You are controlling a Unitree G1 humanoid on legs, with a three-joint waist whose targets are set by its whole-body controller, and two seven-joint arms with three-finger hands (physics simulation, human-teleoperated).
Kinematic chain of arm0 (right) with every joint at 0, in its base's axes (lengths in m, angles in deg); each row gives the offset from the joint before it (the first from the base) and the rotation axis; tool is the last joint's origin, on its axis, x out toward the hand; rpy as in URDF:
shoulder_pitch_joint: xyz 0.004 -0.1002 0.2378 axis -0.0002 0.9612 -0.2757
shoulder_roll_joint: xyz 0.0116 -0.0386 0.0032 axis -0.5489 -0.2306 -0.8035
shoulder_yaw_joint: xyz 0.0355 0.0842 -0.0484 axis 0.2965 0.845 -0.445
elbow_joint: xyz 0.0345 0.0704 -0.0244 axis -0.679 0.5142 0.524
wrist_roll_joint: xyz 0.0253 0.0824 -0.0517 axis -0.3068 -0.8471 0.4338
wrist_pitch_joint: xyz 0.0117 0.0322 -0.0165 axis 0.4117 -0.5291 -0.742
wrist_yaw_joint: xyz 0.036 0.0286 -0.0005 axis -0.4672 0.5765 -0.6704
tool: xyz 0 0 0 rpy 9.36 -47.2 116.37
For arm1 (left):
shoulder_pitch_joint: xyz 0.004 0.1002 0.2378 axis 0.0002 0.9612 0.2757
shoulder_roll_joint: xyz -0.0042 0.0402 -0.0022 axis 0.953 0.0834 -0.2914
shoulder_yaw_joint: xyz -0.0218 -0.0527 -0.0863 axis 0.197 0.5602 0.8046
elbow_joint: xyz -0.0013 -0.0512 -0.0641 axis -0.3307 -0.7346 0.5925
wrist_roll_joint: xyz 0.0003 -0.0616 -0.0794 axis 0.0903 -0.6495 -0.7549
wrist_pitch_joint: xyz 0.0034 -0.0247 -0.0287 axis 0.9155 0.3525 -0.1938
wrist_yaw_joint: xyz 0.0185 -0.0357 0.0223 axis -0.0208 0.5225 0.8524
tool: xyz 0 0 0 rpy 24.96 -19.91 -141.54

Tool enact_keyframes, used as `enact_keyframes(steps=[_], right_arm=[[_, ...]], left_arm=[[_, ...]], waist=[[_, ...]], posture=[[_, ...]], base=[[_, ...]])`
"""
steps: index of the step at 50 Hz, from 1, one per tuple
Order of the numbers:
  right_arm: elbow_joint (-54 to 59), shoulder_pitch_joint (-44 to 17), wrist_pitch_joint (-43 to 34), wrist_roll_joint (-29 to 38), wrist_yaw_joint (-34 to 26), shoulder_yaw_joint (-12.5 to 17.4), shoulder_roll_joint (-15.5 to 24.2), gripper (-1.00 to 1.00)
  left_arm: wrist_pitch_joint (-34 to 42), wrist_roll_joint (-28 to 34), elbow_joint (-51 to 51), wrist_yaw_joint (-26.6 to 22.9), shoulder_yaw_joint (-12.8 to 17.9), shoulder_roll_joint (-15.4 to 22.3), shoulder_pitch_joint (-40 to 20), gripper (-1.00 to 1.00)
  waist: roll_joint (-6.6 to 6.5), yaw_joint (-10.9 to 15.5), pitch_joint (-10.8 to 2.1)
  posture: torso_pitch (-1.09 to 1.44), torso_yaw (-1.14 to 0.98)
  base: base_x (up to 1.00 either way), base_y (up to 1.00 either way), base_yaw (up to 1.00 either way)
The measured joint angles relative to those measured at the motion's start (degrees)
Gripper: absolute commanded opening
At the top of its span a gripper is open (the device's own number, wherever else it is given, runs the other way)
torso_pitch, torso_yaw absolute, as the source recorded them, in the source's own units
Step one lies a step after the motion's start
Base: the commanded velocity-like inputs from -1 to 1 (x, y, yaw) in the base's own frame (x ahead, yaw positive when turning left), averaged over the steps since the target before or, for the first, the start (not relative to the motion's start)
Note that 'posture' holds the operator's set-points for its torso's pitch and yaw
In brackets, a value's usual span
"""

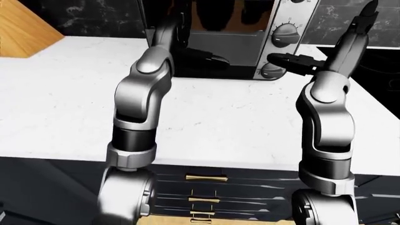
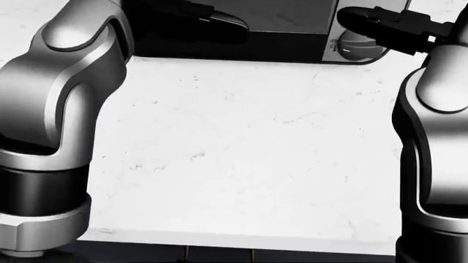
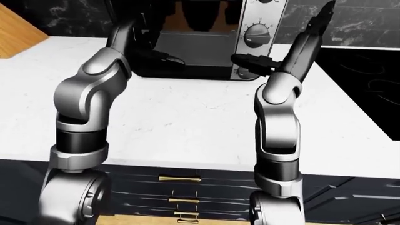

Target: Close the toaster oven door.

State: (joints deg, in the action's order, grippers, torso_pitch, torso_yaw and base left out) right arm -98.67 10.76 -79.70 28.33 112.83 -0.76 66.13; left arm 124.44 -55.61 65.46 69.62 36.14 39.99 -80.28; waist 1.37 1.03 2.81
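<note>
Toaster oven (image 1: 250, 42) sits at the top centre of the eye views, on the white counter (image 1: 237, 122), its dark door (image 3: 187, 56) shut and upright. Silver control panel on the oven's right side carries round knobs (image 1: 286, 32) stacked one above another. Left hand (image 3: 163, 58) is at the oven's door, dark fingers extended over its lower part, apparently touching the glass, not wrapped round anything; the fingers look loosely spread rather than curled, though black on black makes this uncertain. Right hand (image 1: 289, 61) hovers just beside the oven's panel, level with the lowest knob, fingers pointing left toward it; whether they are spread or closed cannot be told. Both grey forearms rise from the bottom of the views toward the oven. Wooden block (image 1: 25, 33) lies well left of the oven, at the view's edge. Black stove surface (image 3: 366, 79) lies right of the oven. Dark drawers with brass handles (image 1: 205, 177) show below the counter edge, under the oven.
</note>
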Motion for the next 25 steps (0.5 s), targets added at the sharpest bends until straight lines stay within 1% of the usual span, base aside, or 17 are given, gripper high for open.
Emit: enact_keyframes(steps=[14,25], right_arm=[[-0.32,-0.03,-0.37,-0.02,0.08,-0.01,0.03,1.0],[-0.28,-0.13,-0.53,-0.22,0.09,0.13,0.24,1.0]], left_arm=[[-3.69,0.64,-5.82,-1.12,-0.21,0.35,-2.03,1.0],[-6.59,0.97,-11.72,-2.37,0.27,1.0,-4.49,1.0]], waist=[[0.09,0.07,-0.04],[0.13,0.04,-0.06]], posture=[[0.0,0.0],[0.0,0.0]], base=[[0.0,0.0,0.0],[0.0,0.0,0.0]])
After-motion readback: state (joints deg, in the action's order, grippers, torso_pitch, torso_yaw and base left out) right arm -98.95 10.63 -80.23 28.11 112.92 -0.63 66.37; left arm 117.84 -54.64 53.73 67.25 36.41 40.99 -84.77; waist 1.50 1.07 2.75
